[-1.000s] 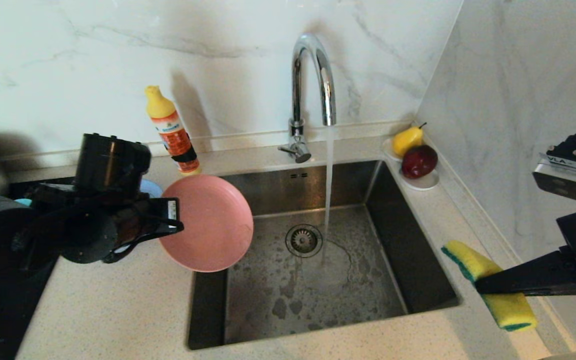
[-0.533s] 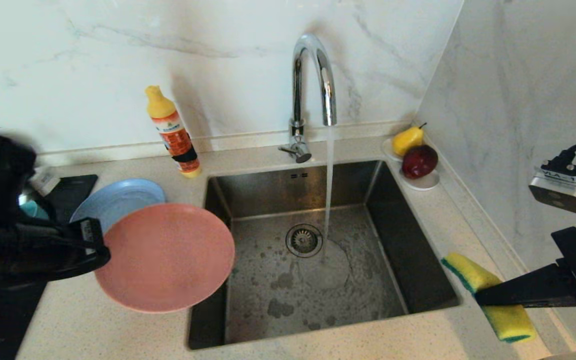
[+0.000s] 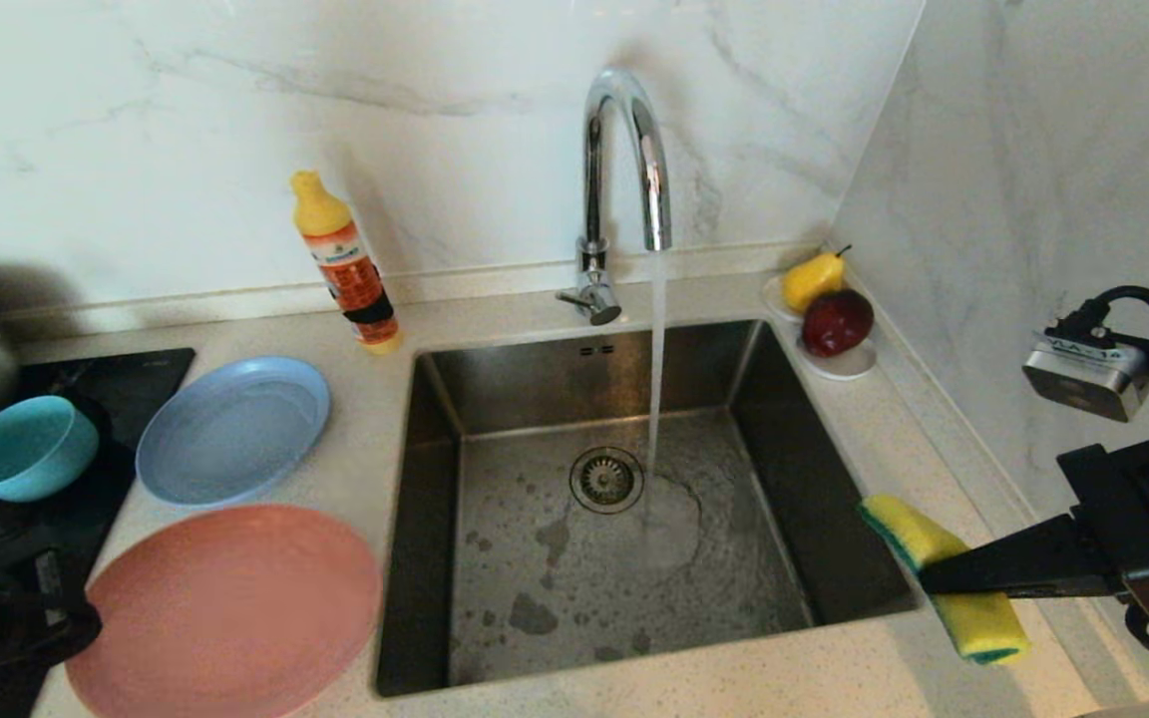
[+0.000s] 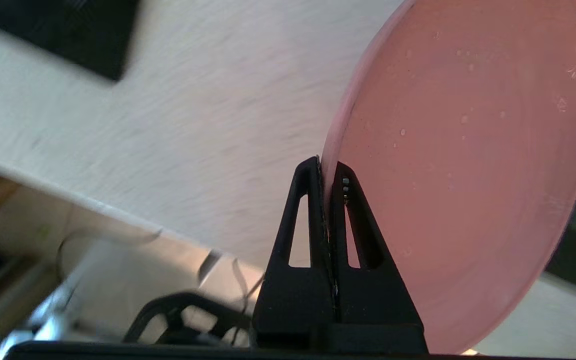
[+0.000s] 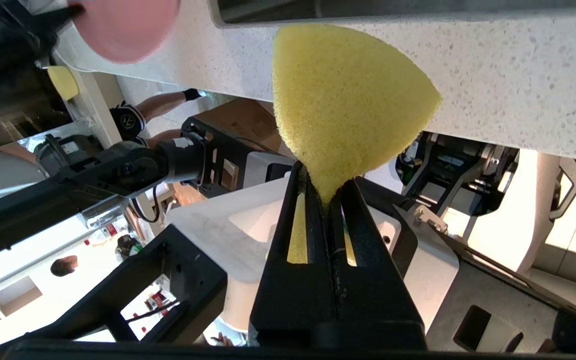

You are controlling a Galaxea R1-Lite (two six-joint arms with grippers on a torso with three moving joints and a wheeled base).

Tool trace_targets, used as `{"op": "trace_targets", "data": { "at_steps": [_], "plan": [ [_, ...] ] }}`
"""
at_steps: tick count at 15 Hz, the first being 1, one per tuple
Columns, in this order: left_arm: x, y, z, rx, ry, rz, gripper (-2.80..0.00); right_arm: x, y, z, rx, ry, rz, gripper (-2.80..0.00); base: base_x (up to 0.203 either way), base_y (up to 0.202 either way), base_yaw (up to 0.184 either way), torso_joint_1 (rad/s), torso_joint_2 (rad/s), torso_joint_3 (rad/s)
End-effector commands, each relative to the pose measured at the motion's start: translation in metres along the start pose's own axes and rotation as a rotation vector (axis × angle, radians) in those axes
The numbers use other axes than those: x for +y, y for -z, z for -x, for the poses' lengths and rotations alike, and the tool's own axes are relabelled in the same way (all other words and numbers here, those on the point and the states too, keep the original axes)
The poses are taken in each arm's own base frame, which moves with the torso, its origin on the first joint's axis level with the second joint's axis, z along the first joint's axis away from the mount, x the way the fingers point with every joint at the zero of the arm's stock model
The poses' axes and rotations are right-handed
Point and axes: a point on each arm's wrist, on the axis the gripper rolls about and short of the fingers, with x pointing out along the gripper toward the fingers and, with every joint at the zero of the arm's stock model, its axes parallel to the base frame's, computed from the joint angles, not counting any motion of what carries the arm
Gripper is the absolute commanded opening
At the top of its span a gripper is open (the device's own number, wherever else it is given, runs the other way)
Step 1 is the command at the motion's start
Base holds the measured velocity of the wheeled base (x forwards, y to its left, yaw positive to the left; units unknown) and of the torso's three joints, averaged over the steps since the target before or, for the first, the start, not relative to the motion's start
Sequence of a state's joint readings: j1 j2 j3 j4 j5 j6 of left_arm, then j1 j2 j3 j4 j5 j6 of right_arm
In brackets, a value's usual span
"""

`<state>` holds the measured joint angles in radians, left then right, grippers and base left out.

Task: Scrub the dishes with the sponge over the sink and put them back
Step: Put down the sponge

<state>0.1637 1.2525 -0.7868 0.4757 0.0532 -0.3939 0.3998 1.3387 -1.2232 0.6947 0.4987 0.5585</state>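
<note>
Your salmon-pink plate (image 3: 225,608) sits low over the counter at about eight o'clock from the sink (image 3: 834,519), its rim pinched between the pressed-together fingers of the left gripper (image 4: 327,172); droplets on its face suggest it is washed and going back. Whether it touches the counter yet, you cannot tell. The grey-blue plate (image 3: 232,429) lies just beyond it at ten o'clock, and the teal bowl (image 3: 31,447) farther out at nine. Neither looks wet from here, so judge them not yet scrubbed. At four o'clock the right gripper (image 3: 924,578) squeezes the yellow sponge (image 3: 944,578) at its middle, above the sink's edge. The tap (image 3: 624,160) runs.
</note>
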Motion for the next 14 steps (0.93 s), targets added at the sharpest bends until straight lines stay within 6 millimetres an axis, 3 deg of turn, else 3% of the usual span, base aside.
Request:
{"op": "trace_targets", "data": {
  "at_steps": [1, 7, 14],
  "plan": [
    [0.01, 0.001, -0.015, 0.06, -0.063, 0.044, -2.8, -0.001, 0.0, -0.002, 0.012, 0.002, -0.009, -2.8, 0.0, 0.0, 0.0, 0.0, 0.0, 0.0],
    [0.032, -0.017, -0.041, 0.059, -0.123, 0.163, -2.8, -0.002, -0.003, -0.006, 0.022, 0.003, -0.013, -2.8, 0.0, 0.0, 0.0, 0.0, 0.0, 0.0],
    [0.065, -0.023, -0.041, 0.034, -0.046, 0.157, -2.8, -0.002, -0.007, -0.013, 0.027, 0.0, -0.011, -2.8, 0.0, 0.0, 0.0, 0.0, 0.0, 0.0]
  ]
}}
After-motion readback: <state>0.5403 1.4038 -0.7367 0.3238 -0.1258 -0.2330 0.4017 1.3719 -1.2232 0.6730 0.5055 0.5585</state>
